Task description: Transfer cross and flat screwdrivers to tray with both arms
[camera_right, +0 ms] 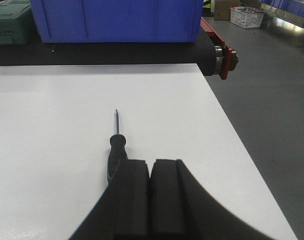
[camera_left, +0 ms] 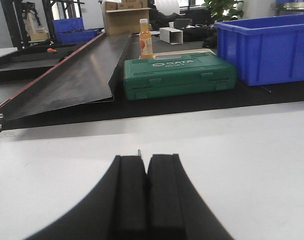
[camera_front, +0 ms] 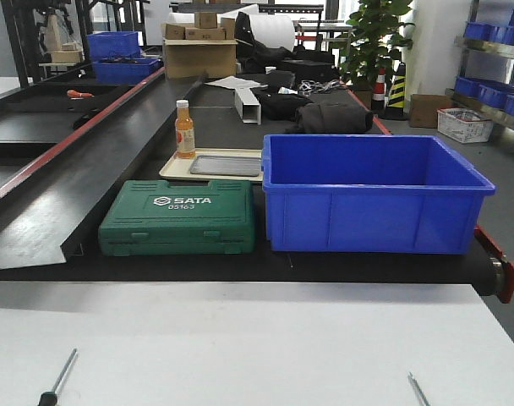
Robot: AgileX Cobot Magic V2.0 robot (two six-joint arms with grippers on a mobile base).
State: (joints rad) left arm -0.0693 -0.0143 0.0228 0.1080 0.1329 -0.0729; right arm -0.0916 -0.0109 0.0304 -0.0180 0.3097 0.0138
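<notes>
The screwdriver (camera_right: 116, 144) looks light, stiff and roll-prone, best gripped at its chunky handle; left end effector (camera_left: 147, 161) and right end effector (camera_right: 152, 164) are both clenched, empty.

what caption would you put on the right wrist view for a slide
Shut right gripper poised just behind a screwdriver lying on the white table, its tip pointing toward the blue bin.

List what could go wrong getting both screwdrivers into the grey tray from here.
1. The left end effector and right end effector both look shut; descending like that could push a screwdriver aside rather than grasp it.
2. The grey tray sits behind the green case, beside the blue bin and a bottle; a reaching arm might knock the bottle over.
</notes>
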